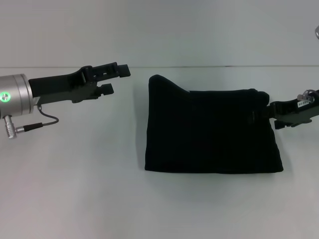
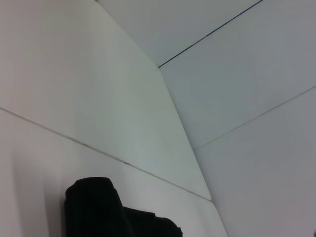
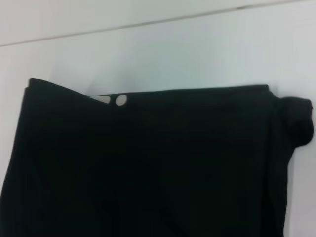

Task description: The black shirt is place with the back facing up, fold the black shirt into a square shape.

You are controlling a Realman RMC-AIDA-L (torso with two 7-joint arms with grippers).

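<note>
The black shirt (image 1: 212, 132) lies folded into a rough rectangle on the white table, right of centre, and its far left corner stands up in a peak. My right gripper (image 1: 271, 115) sits at the shirt's right edge with its fingers apart, the tips just above the cloth. My left gripper (image 1: 115, 78) hovers open above bare table, well to the left of the shirt's far corner. In the right wrist view the black shirt (image 3: 148, 168) fills the lower part, with a small white spot near its folded edge. The left wrist view catches only a corner of the shirt (image 2: 98, 210).
The white table (image 1: 75, 174) spreads around the shirt, and its far edge (image 1: 199, 66) meets a pale wall. A grey cable (image 1: 35, 125) hangs under the left arm's wrist.
</note>
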